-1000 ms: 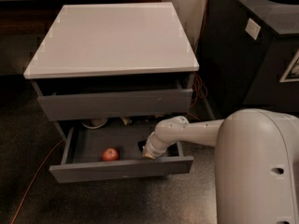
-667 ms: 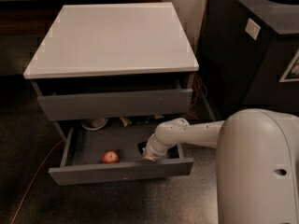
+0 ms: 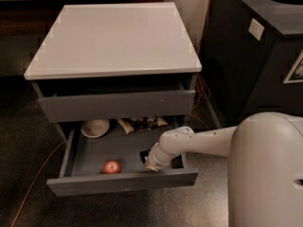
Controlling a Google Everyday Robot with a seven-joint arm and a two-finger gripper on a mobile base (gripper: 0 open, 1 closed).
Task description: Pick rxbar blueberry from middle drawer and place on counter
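Has eased drawer (image 3: 123, 182) further out, gripper (image 3: 151, 163) low by bar (image 3: 144, 154) (grasp can't be told); lift not yet done.

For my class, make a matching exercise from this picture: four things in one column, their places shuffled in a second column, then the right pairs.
Things
1. apple
2. bowl
3. claw
4. bin

Places
A. right of the cabinet
B. back left of the pulled-out drawer
C. front right of the pulled-out drawer
D. front of the pulled-out drawer, left of the claw

Pairs: 1-D, 2-B, 3-C, 4-A
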